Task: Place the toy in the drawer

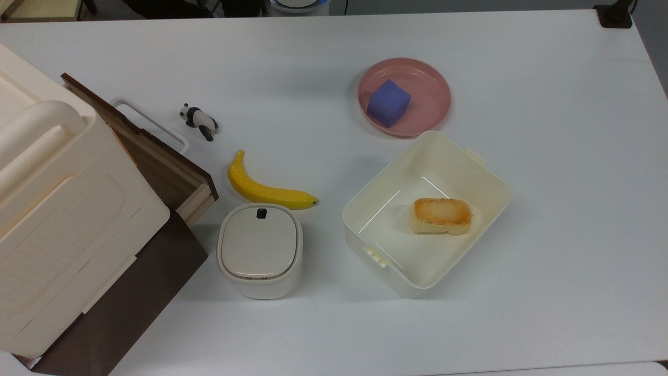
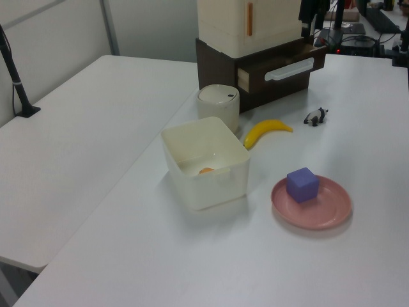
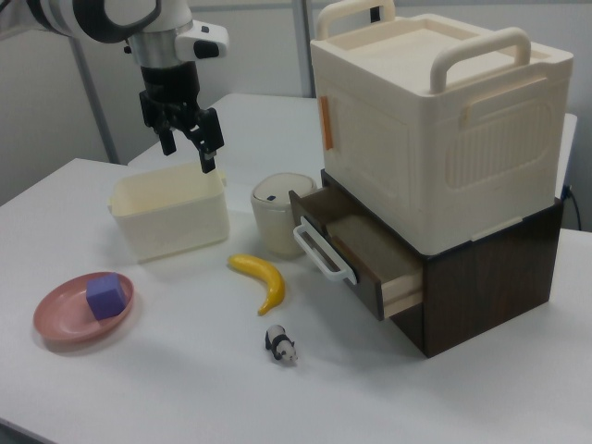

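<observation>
The toy, a tiny black-and-white panda (image 1: 199, 120) (image 2: 315, 116) (image 3: 281, 345), stands on the white table just in front of the drawer's handle. The dark brown drawer (image 1: 159, 164) (image 2: 287, 69) (image 3: 361, 236) is pulled partly out of its cabinet, and its white loop handle (image 1: 151, 122) faces the panda. In the right view my gripper (image 3: 189, 148) hangs open and empty above the cream bin, far to the left of the panda and the drawer.
A yellow banana (image 1: 263, 189) lies between the panda and a small lidded cream pot (image 1: 259, 249). The cream bin (image 1: 472, 172) holds a piece of bread (image 1: 441, 215). A pink plate (image 1: 430, 91) carries a purple cube (image 1: 388, 102). A big cream handled box (image 3: 435, 120) sits on the cabinet.
</observation>
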